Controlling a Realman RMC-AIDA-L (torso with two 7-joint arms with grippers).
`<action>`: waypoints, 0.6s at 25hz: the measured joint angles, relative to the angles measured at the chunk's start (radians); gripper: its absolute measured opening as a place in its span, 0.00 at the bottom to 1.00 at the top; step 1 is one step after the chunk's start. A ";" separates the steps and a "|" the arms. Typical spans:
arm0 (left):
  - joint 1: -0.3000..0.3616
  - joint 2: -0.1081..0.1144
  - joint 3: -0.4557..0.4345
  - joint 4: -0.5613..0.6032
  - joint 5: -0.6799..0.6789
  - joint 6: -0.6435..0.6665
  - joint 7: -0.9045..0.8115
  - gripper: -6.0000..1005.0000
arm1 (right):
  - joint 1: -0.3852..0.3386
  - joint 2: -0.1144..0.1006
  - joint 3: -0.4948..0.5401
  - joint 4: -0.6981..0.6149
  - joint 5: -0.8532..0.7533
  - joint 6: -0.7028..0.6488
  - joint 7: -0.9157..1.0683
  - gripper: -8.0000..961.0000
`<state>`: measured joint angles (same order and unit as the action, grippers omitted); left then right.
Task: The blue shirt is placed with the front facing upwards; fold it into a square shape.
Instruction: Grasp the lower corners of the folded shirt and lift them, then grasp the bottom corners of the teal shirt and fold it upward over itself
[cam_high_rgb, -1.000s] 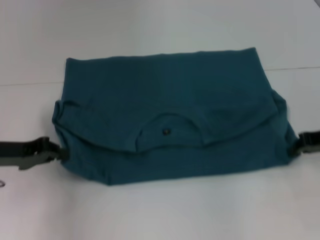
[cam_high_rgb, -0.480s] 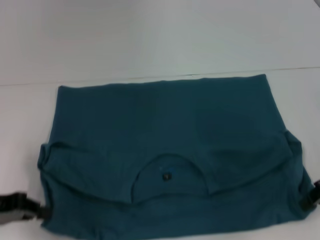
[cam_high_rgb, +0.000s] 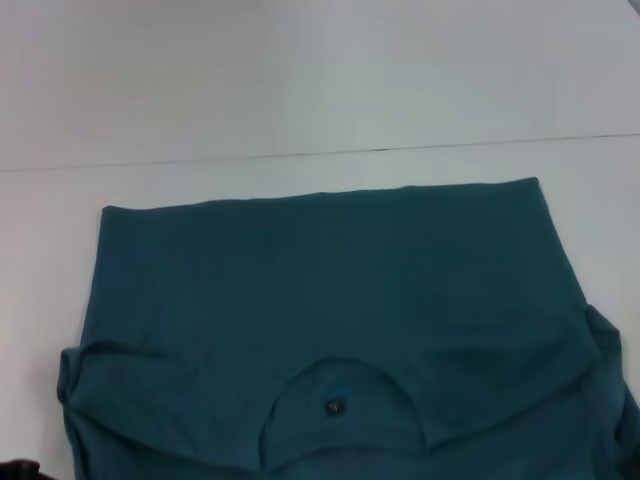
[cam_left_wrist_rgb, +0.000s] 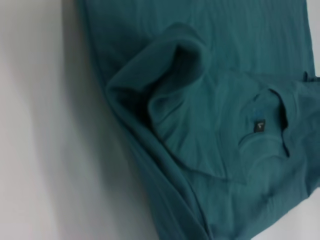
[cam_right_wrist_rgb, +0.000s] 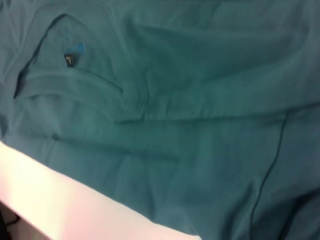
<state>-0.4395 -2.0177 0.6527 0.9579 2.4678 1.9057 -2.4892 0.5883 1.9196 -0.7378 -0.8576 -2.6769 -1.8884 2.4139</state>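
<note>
Progress: the large dark teal-blue cotton short-sleeved shirt (cam_high_rgb: 330, 320) is lying part-folded; judging by the doubled cloth, one fold across is done, with the neckline flap lying on top of the lower layer.
Remaining: the bundle is reading as a wide rectangle rather than a square, so in my judgement a side-to-side fold is outstanding.
Location: the shirt is resting on the white table (cam_high_rgb: 300, 90), filling the head view from centre to 6 o'clock and running off the lower edge.
Appearance: the far hem is lying straight toward 12 o'clock; the round neckline with its small dark tag (cam_high_rgb: 334, 406) is sitting near 6 o'clock; no lettering is showing.
Creases: the sleeve at 8 o'clock is bunching into an open pocket (cam_left_wrist_rgb: 170, 85); the 4 o'clock corner is rumpling too.
Left gripper: only its dark tip showing at the lower left corner of the head view; its grip cannot be told.
Right gripper: out of sight; cannot tell.
</note>
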 joint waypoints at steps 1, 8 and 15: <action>0.000 0.000 0.000 -0.001 0.004 0.004 0.001 0.01 | -0.003 0.002 0.001 0.000 -0.006 -0.007 -0.006 0.03; -0.001 0.006 -0.012 -0.007 0.047 0.041 0.023 0.01 | -0.011 -0.004 0.047 0.009 0.002 -0.039 -0.061 0.03; -0.011 0.018 -0.020 -0.017 0.048 0.052 0.029 0.01 | -0.009 -0.010 0.097 0.014 0.007 -0.046 -0.082 0.02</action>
<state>-0.4504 -1.9996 0.6329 0.9408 2.5162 1.9581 -2.4601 0.5797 1.9096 -0.6404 -0.8436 -2.6700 -1.9346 2.3318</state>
